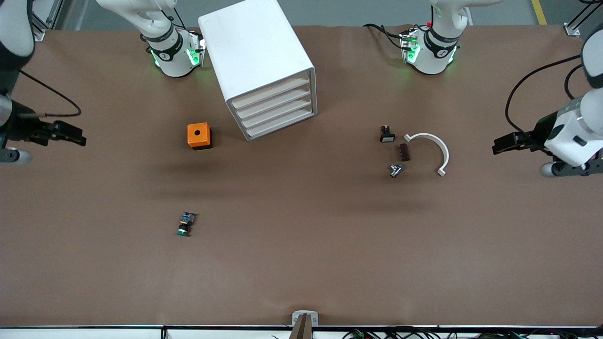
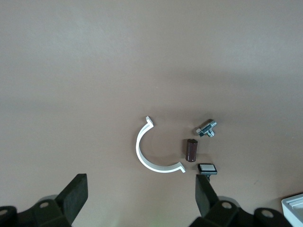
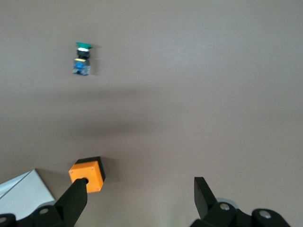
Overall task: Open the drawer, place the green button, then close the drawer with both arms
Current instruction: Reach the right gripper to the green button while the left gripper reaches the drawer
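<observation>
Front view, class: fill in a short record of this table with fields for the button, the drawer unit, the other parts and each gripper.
button: button lies on its side on the brown table, nearer the front camera than the orange box
drawer unit: white drawer unit, all drawers shut
other parts: white curved clip, brown block, metal fitting, black-and-white switch part, grouped toward the left arm's end
left gripper: left gripper open, empty, above the table
right gripper: right gripper open, empty, above the table
task state: not yet started
</observation>
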